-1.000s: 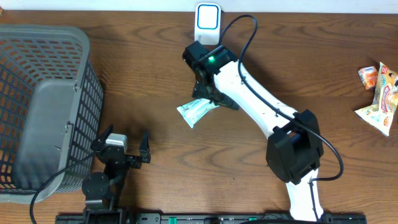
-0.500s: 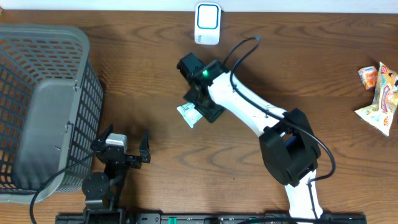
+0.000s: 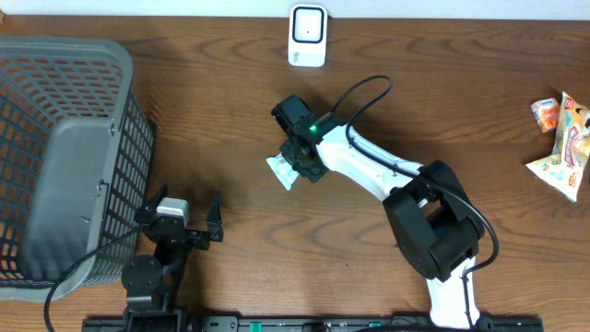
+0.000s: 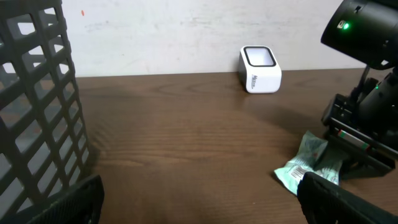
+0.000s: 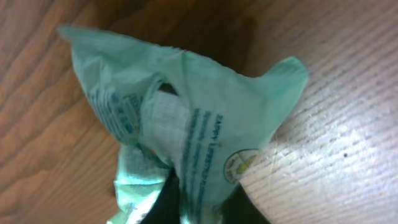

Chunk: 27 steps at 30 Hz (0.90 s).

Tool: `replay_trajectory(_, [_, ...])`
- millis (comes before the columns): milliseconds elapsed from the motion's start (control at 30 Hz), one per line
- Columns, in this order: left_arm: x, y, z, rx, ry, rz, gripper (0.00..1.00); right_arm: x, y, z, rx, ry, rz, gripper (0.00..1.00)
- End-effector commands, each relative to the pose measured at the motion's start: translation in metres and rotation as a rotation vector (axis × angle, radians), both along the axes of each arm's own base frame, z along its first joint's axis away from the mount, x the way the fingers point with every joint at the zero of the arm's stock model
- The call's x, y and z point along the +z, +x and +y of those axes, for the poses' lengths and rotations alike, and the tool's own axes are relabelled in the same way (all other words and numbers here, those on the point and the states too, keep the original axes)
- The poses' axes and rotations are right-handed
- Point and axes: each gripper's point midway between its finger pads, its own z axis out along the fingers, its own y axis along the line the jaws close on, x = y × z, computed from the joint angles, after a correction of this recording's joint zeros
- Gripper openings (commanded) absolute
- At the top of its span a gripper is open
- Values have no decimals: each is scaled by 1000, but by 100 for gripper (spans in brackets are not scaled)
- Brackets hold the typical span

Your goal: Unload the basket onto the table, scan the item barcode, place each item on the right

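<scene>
Green packet [image 3: 280, 171] lies mid-table, pinched in clenched right gripper [image 3: 297, 166] — looks like grasp step. Next: lift, carry toward 12 o'clock, barcode facing white scanner [image 3: 307, 35]. Left gripper [image 3: 187, 210] released — idle at 7 o'clock.

Your right arm [image 3: 369, 168] stretches forward and to the left, wrist tipped down. Your right end effector [image 3: 297, 168] is pinched tight on the green packet [image 3: 281, 171]. Your left arm [image 3: 146, 273] sits folded low near its base, with the left end effector [image 3: 187, 205] spread wide and holding nothing.
</scene>
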Motion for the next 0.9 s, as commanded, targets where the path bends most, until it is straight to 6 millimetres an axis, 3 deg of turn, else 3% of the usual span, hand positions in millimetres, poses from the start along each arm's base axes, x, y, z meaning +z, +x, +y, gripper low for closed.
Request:
replay_trajectory(0, [-16, -1, 0, -3, -7, 45, 98, -11, 6, -38, 109, -127, -8, 1])
replay_trajectory(100, [-16, -1, 0, -3, -7, 45, 98, 14, 15, -38, 252, -100, -61, 1])
replay_trajectory(233, [-16, -1, 0, -3, -7, 45, 98, 63, 26, -45, 516, -84, -183, 1])
replay_trajectory(433, [-16, -1, 0, -3, -7, 45, 98, 121, 7, -44, 985, 11, -329, 1])
replay_trajectory(533, [-16, -1, 0, -3, -7, 45, 98, 117, -3, -56, 1063, -14, -291, 1])
replay_trajectory(733, [-16, -1, 0, -3, -7, 45, 98, 54, -37, -77, 1197, -57, -145, 4])
replay_trajectory(800, [-16, -1, 0, -3, -7, 45, 98, 41, -40, -80, 1196, -58, -149, 21])
replay_trajectory(867, [-16, -1, 0, -3, -7, 45, 98, 38, -38, -79, 1195, -60, -161, 45])
